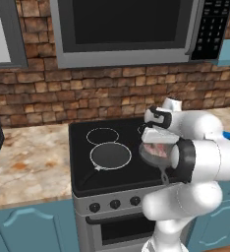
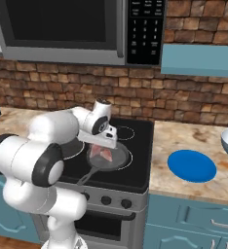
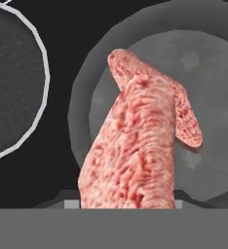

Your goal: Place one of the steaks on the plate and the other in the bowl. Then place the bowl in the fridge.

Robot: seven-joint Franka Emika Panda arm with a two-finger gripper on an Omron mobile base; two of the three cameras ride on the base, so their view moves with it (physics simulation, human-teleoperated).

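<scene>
One pinkish-red raw steak [image 3: 130, 151] is seen close between the two-finger gripper's [image 2: 104, 148] part-open jaws — over the dark round frying pan [image 3: 208, 102] — a firm grip cannot be told.

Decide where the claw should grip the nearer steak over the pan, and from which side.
Grip the nearer steak across its narrow middle, coming straight down from above: it is long and tilted up off the pan between the jaws, overlapping the other steak, so its long sides are free.
</scene>
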